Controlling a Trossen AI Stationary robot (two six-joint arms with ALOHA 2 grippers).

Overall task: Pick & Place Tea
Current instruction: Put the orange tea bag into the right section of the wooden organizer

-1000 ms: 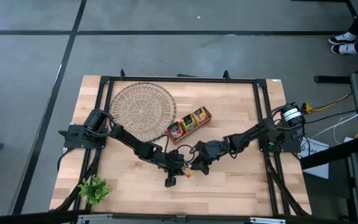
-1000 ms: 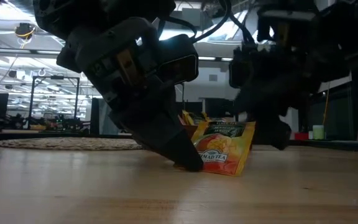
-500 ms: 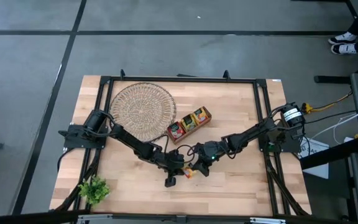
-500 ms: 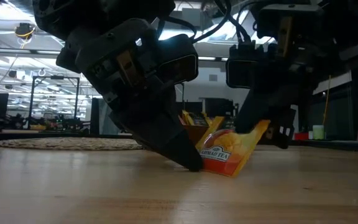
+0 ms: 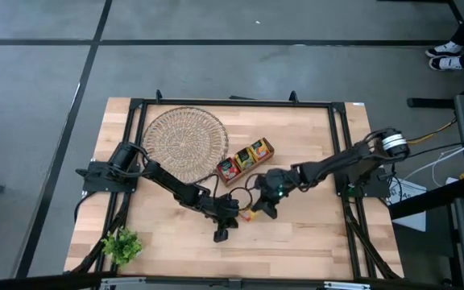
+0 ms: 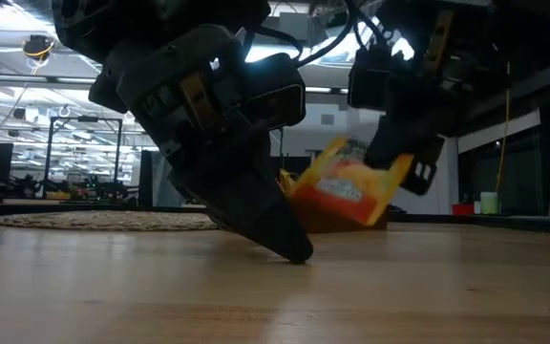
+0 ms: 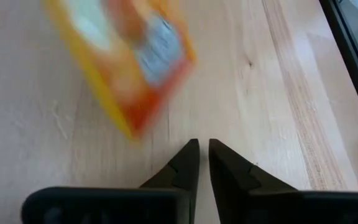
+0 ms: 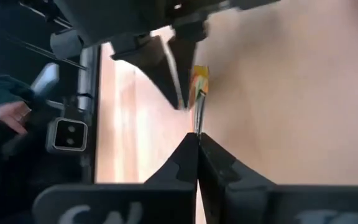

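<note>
Mid-frame, the right hand (image 6: 404, 158) pinches one orange tea bag (image 6: 347, 186) off the desk (image 6: 428, 287); left hand (image 7: 202, 149) slightly parted, empty.

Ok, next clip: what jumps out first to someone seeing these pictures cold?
The orange tea sachet hanging clear of the table near its middle, pinched at one edge by the right gripper. The left gripper rests its tips on the wood just beside it, holding nothing. Behind them sit a wooden tray of sachets and a round wicker dish.
</note>
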